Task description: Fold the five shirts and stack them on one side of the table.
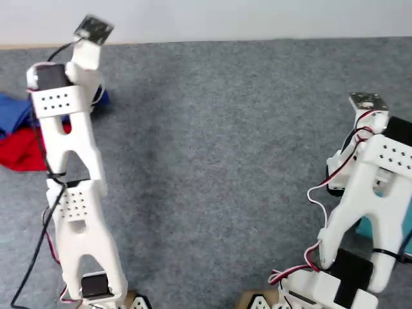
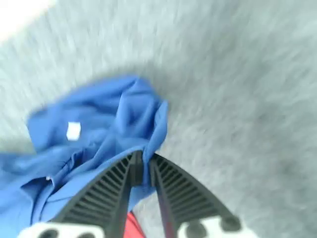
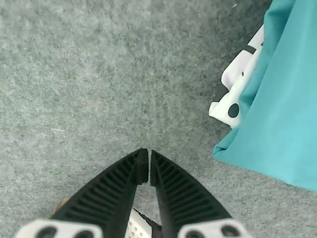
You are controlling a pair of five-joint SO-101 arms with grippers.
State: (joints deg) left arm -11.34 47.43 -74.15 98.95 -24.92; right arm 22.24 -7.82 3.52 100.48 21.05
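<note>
Your table [image 1: 225, 141] is speckled grey. Your blue shirt [image 2: 99, 124] is plain, with a little white tag [image 2: 73, 131]. Your red shirt [image 1: 22, 154] and teal shirt [image 3: 287, 99] are plain too. Your left gripper [image 2: 143, 162] and right gripper [image 3: 149, 166] are black with ridges. Your arms [image 1: 71, 148] are white.

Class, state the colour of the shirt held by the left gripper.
Blue; the shirt shows best in the left wrist view.

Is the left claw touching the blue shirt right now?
Touching. The left wrist view shows the left claw closed on a fold of the blue shirt.
</note>
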